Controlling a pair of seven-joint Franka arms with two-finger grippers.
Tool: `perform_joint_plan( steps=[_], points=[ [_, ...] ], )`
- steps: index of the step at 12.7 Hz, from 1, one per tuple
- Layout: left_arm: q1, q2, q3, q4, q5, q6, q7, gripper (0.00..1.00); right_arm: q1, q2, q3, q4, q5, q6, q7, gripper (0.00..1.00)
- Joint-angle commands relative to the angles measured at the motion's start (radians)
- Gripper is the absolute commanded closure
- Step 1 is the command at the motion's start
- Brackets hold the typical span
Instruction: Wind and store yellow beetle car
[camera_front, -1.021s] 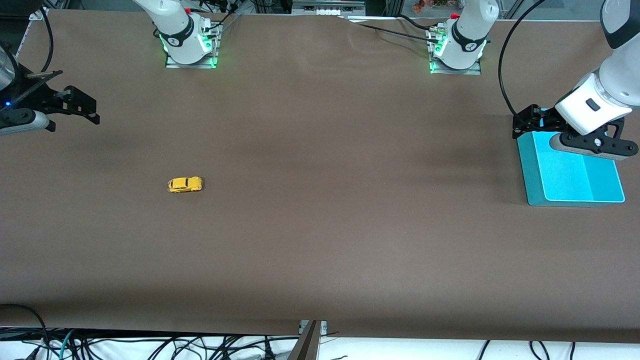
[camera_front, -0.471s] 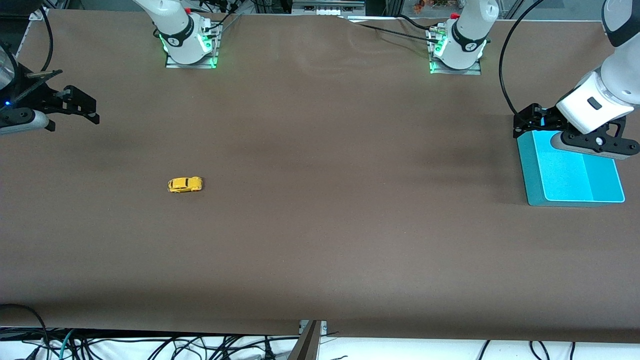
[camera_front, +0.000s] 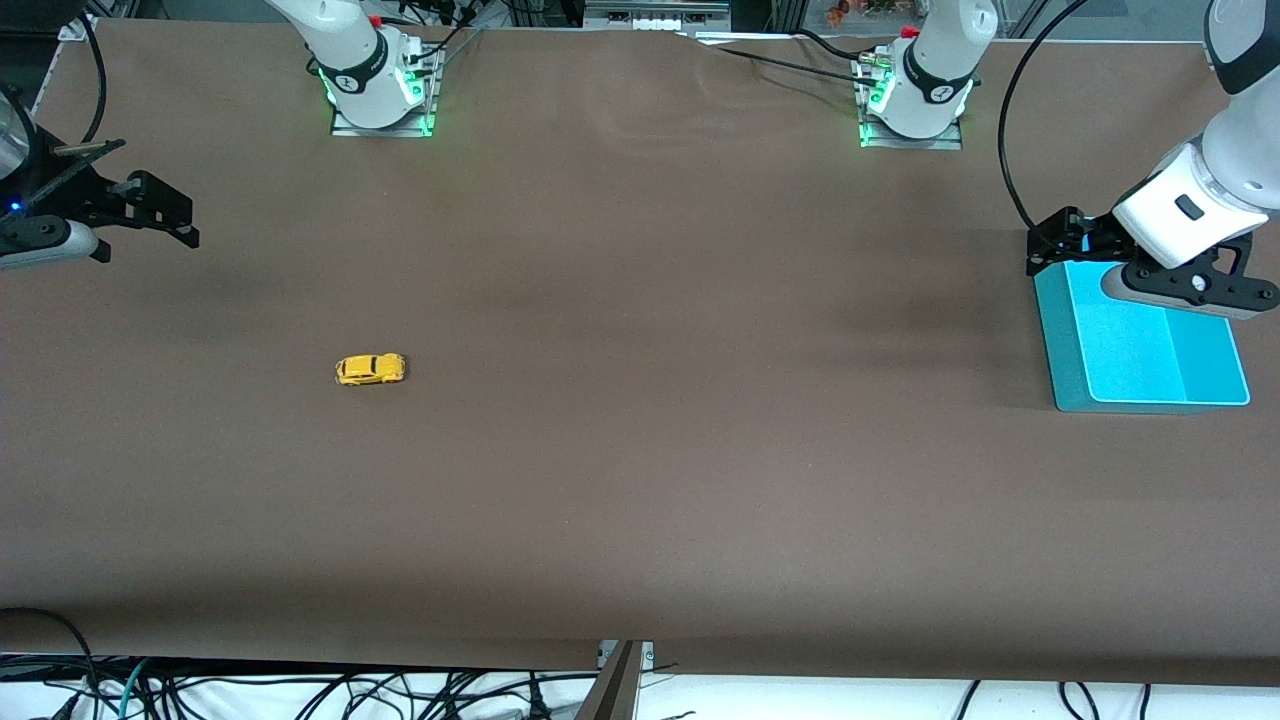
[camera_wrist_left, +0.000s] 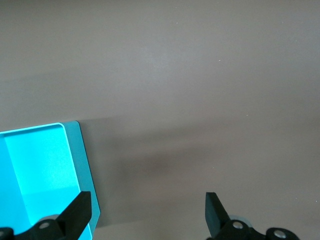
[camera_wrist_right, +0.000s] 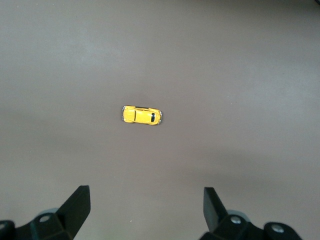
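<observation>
Item one, right gripper (camera_front: 160, 215): I see it hanging over the bench (camera_front: 640, 480) at the right arm's end, jaws wide apart, nothing between them. It waits.

Item two, yellow beetle car (camera_front: 370, 369): stands on its wheels on bare bench, nearer the front camera than the right gripper, toward the right arm's end, well apart from everything else. In the right wrist view the yellow beetle car (camera_wrist_right: 142, 115) lies crosswise to the open jaws. I judge it light, hard and smooth, so it may skid or flip out of a pinch. I would take it across the flanks, low on the body, and keep the wheels free for winding.

Item three, open room: wide bare bench all round the car; no edge close by.

Item four, turquoise tray (camera_front: 1215, 375): at the left arm's end, shallow, nothing seen in it; likely where the car is stored.

Item five, left gripper (camera_front: 1060, 240): over the tray's rim, jaws apart, holding nothing.
</observation>
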Motion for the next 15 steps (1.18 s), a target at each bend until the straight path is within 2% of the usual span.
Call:
perform_joint_plan(
  steps=[1,15],
  points=[
    [-0.009,0.028,0.000,0.056,0.009,-0.033,-0.010,0.00,-0.011,-0.002,0.006,0.013,0.014,-0.022,-0.006,0.00],
    [-0.009,0.028,-0.001,0.058,0.009,-0.038,-0.012,0.00,-0.012,0.001,0.007,0.012,0.016,-0.045,-0.010,0.00]
  ],
)
